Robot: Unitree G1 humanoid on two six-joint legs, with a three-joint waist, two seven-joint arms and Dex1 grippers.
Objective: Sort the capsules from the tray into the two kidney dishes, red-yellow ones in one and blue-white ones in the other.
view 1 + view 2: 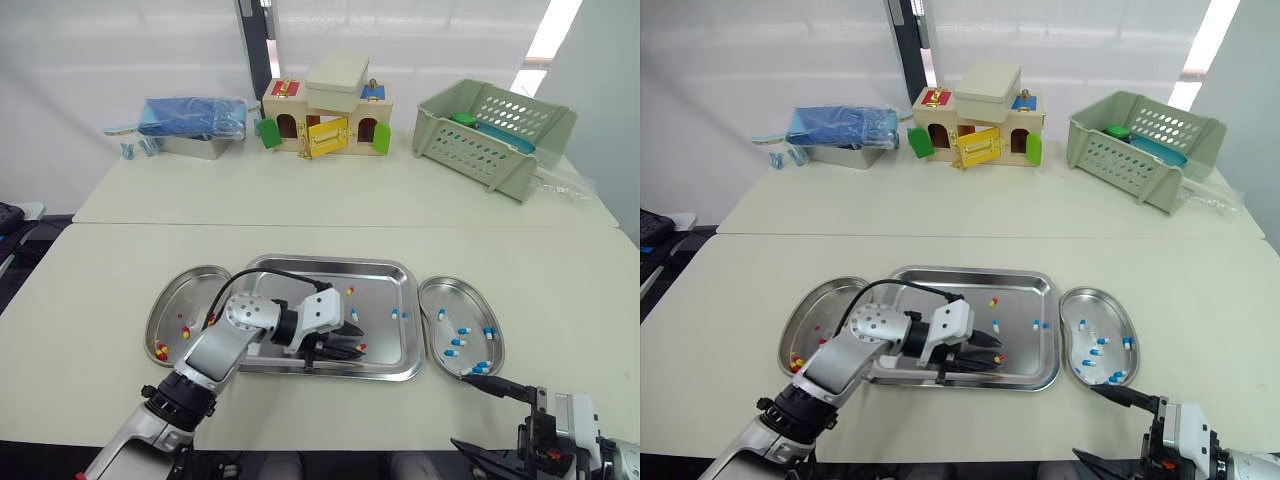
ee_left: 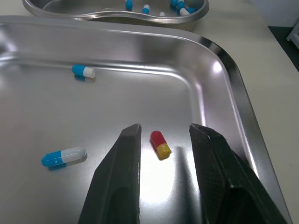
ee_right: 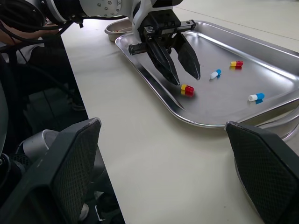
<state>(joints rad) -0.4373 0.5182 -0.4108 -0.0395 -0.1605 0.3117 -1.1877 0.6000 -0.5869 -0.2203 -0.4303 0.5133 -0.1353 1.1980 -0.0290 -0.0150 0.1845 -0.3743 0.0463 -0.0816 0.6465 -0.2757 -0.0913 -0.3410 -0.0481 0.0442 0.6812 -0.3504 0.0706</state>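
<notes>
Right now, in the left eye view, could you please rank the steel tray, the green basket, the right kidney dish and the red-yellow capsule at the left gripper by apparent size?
1. steel tray
2. green basket, narrowly; it stands farther back
3. right kidney dish
4. red-yellow capsule

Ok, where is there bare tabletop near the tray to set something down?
Free: the wide strip of table beyond the tray, plus tabletop left of the left kidney dish and right of the right kidney dish. Crowded: the tray's near right corner, where the left gripper has open jaws either side of a red-yellow capsule.
</notes>
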